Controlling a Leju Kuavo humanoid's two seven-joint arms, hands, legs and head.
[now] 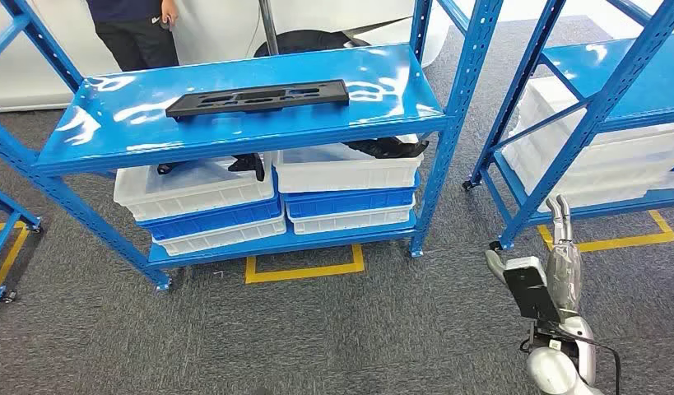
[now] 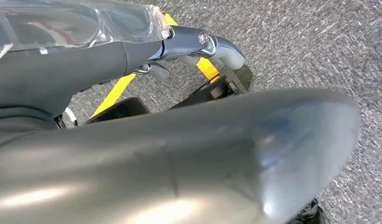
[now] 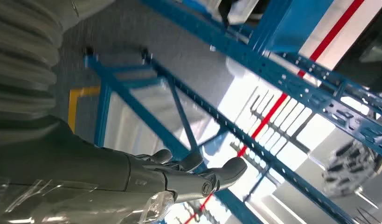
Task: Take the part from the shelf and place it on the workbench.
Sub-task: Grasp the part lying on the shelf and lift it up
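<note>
This is a warehouse or factory storeroom. Blue steel shelving racks (image 1: 234,115) stand in rows on grey carpet flooring (image 1: 317,329), their feet set beside yellow tape markings (image 1: 304,270). Stacked white and blue plastic bins (image 1: 210,202) fill the lower shelves, and a black moulded part (image 1: 257,96) lies on one upper shelf.

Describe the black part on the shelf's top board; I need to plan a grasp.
The black part is a long, flat, matte panel, plastic by its look, with several recessed cut-outs along its length. It lies flat on the glossy blue top shelf board, running along about half its length, slightly angled, towards the middle. Nothing rests on it and no robot hand touches it.
</note>
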